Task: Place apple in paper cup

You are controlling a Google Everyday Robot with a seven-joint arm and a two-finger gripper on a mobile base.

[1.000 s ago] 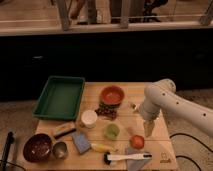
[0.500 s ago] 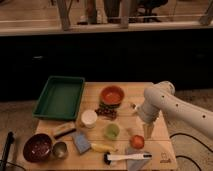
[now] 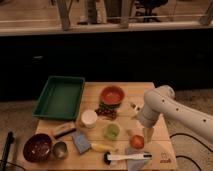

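- Camera view looks down on a wooden tabletop (image 3: pixel 135 90), with a white arm (image 3: pixel 172 110) reaching in from the right
- The hand (image 3: pixel 147 134) points down at the arm's end, over the right part of the tabletop and just right of the apple; it is open
- The apple (image 3: pixel 136 142) lies on the bare tabletop near the front right, inside none of the containers
- The paper cup (image 3: pixel 89 118) stands upright left of the middle, well apart from the apple; its mouth shows only white
- A translucent green cup (image 3: pixel 112 131) stands upright between the paper cup and the apple; what it holds cannot be told
- A red bowl (image 3: pixel 112 95) sits behind the green cup, open side up, its inside the same colour
- A dark cluster (image 3: pixel 105 112) lies just in front of the red bowl
- A green tray (image 3: pixel 50 82) sits at the back left, its flat green floor showing
- A dark bowl (image 3: pixel 38 147) sits at the front left corner, with a metal cup (image 3: pixel 60 149) just beside it on the right; their contents cannot be made out
- A blue sponge (image 3: pixel 81 143), a banana (image 3: pixel 101 147) and a white-handled brush (image 3: pixel 127 157) lie along the front edge
- A small mark (image 3: pixel 165 161) is printed on the front right corner of the tabletop, too small to read
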